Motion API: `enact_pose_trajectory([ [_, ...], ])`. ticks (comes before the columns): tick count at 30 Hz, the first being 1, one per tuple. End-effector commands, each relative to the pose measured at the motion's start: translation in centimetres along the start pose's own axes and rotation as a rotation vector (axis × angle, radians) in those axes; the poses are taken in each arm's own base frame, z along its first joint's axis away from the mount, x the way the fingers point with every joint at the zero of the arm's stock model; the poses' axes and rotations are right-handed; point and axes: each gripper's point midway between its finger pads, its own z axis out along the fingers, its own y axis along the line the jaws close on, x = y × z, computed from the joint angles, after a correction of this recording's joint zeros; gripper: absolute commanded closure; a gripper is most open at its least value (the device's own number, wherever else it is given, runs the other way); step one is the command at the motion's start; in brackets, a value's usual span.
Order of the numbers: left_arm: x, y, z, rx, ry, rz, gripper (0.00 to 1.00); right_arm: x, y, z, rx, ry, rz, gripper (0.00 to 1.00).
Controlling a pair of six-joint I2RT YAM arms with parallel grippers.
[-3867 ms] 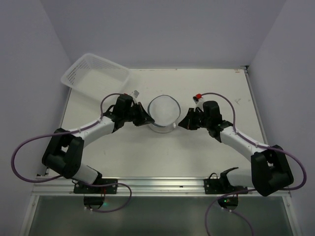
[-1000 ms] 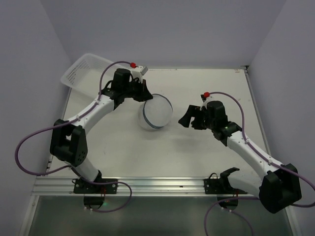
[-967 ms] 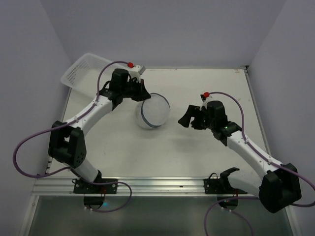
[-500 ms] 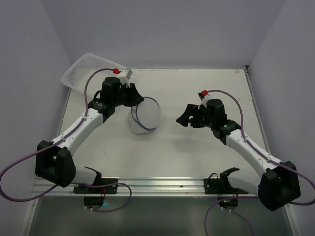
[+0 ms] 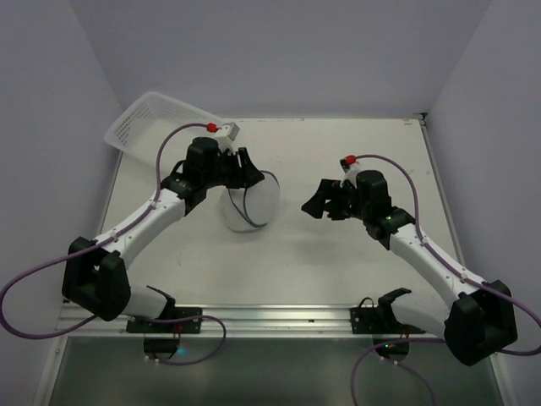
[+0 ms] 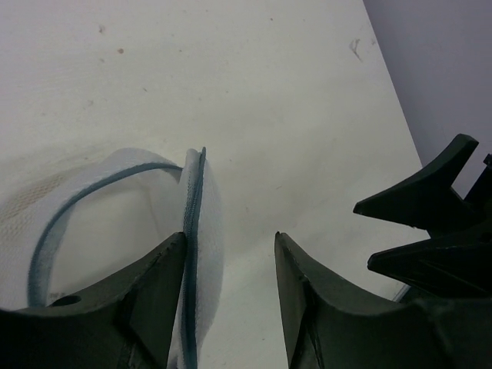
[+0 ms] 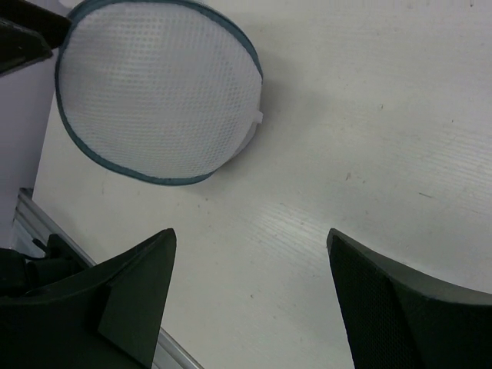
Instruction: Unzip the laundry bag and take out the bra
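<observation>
A flat off-white rectangular table point(image 5: 296, 271) sits in a booth of 3 plain pale lilac walls: back wall point(image 5: 279, 59), left wall point(image 5: 42, 127), right wall point(image 5: 507, 118). A silver slotted aluminium rail point(image 5: 270, 320) edges its near side, with a dark greenish panel point(image 5: 279, 372) below. The light is soft and even.

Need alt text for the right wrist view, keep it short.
A round white mesh laundry bag with a dark teal zipper rim is upright over the white table at upper left, apart from the right gripper. Its two dark fingers stand wide open in the foreground, holding nothing.
</observation>
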Motion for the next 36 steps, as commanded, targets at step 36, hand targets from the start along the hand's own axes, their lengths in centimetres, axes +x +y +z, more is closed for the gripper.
enact_pose_trajectory([
  [36, 3.1, 3.5, 1.3, -0.518, 0.1, 0.247, 0.27, -1.6, 1.2, -1.2, -0.077, -0.186, 0.057, 0.07],
])
